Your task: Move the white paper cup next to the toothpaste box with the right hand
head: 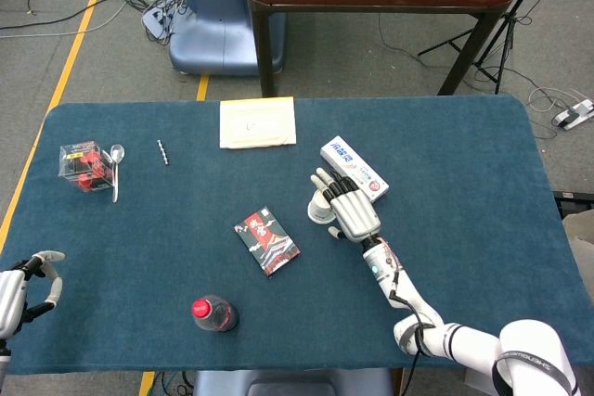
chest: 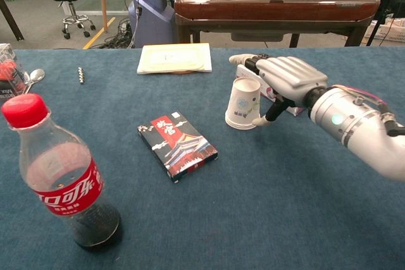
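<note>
The white paper cup (head: 321, 210) (chest: 243, 103) stands upside down on the blue table, just left of the white and blue toothpaste box (head: 355, 168). My right hand (head: 351, 210) (chest: 288, 79) hovers at the cup's right side with fingers spread above it and the thumb low beside its rim. A narrow gap shows between palm and cup. In the chest view the hand hides most of the box. My left hand (head: 32, 281) hangs off the table's near left corner, holding nothing.
A dark playing-card box (head: 267, 240) (chest: 177, 145) lies left of the cup. A cola bottle (head: 213, 312) (chest: 63, 175) stands near the front edge. A paper pad (head: 258, 122) lies at the back; a clear box (head: 83, 164) and a spoon (head: 115, 166) sit far left.
</note>
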You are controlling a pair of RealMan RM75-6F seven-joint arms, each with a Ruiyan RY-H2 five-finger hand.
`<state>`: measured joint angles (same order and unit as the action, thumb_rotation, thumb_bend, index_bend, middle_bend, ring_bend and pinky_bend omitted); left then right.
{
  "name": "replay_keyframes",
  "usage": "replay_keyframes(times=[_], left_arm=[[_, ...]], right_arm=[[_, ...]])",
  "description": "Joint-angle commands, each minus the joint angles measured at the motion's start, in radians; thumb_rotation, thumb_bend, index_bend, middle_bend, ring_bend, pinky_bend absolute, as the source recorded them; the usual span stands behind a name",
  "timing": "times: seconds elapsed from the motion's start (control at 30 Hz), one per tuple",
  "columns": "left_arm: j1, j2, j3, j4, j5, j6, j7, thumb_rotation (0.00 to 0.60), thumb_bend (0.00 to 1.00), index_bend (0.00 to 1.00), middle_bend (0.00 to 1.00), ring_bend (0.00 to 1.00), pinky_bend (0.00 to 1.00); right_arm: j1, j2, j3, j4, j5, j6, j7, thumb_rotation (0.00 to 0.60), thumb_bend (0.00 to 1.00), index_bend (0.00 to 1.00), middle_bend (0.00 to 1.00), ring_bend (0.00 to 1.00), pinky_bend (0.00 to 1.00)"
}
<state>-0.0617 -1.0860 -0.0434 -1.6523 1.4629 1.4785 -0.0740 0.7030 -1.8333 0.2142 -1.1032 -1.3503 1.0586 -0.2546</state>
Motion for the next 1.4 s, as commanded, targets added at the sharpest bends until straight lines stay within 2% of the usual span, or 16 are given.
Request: replay_keyframes(times=[0.03, 0.27, 0.43, 0.57, 0.8, 1.03, 1.23, 1.4], left_arm=[[0.0, 0.003, 0.0, -0.004, 0.0, 0.0, 0.005, 0.6, 0.46, 0.35, 0.54, 0.47, 0.68], [0.002, 0.01, -0.001, -0.022, 0.008, 0.012, 0.022, 0.6, 0.46, 0.35, 0.54, 0.47, 0.68], [0.005, 0.014, 0.0, -0.04, 0.027, 0.032, 0.051, 0.6, 0.46, 0.34, 0.54, 0.47, 0.68], [0.011, 0.009, 0.0, -0.047, 0.043, 0.057, 0.11, 0.6, 0.46, 0.34, 0.54, 0.47, 0.68], [0.014, 0.006, 0.003, -0.071, 0.062, 0.075, 0.165, 0.6, 0.46, 0.34, 0.52, 0.44, 0.68], [0.018, 0.011, 0.008, -0.086, 0.072, 0.082, 0.188, 0.6, 0.46, 0.34, 0.51, 0.44, 0.68], [0.016, 0.011, 0.009, -0.091, 0.078, 0.079, 0.202, 0.6, 0.46, 0.34, 0.51, 0.44, 0.68], [0.018, 0.005, 0.014, -0.096, 0.07, 0.071, 0.222, 0.6, 0.46, 0.34, 0.51, 0.44, 0.68]], right_arm=[[-0.066, 0.149, -0.037, -0.207, 0.018, 0.04, -0.135, 0.6, 0.0, 0.04, 0.05, 0.04, 0.18], [-0.189, 0.338, -0.131, -0.445, 0.013, 0.162, -0.325, 0.6, 0.0, 0.04, 0.06, 0.04, 0.18], [-0.274, 0.48, -0.192, -0.598, 0.015, 0.237, -0.404, 0.6, 0.0, 0.04, 0.09, 0.04, 0.18], [-0.337, 0.569, -0.223, -0.671, 0.009, 0.308, -0.429, 0.6, 0.0, 0.04, 0.1, 0.04, 0.18], [-0.439, 0.686, -0.254, -0.731, 0.018, 0.41, -0.427, 0.6, 0.0, 0.04, 0.1, 0.04, 0.18], [-0.516, 0.751, -0.264, -0.757, 0.021, 0.477, -0.382, 0.6, 0.0, 0.04, 0.1, 0.04, 0.18], [-0.53, 0.781, -0.237, -0.755, 0.043, 0.474, -0.358, 0.6, 0.0, 0.04, 0.1, 0.04, 0.18], [-0.523, 0.784, -0.217, -0.736, 0.088, 0.42, -0.323, 0.6, 0.0, 0.04, 0.1, 0.04, 0.18]])
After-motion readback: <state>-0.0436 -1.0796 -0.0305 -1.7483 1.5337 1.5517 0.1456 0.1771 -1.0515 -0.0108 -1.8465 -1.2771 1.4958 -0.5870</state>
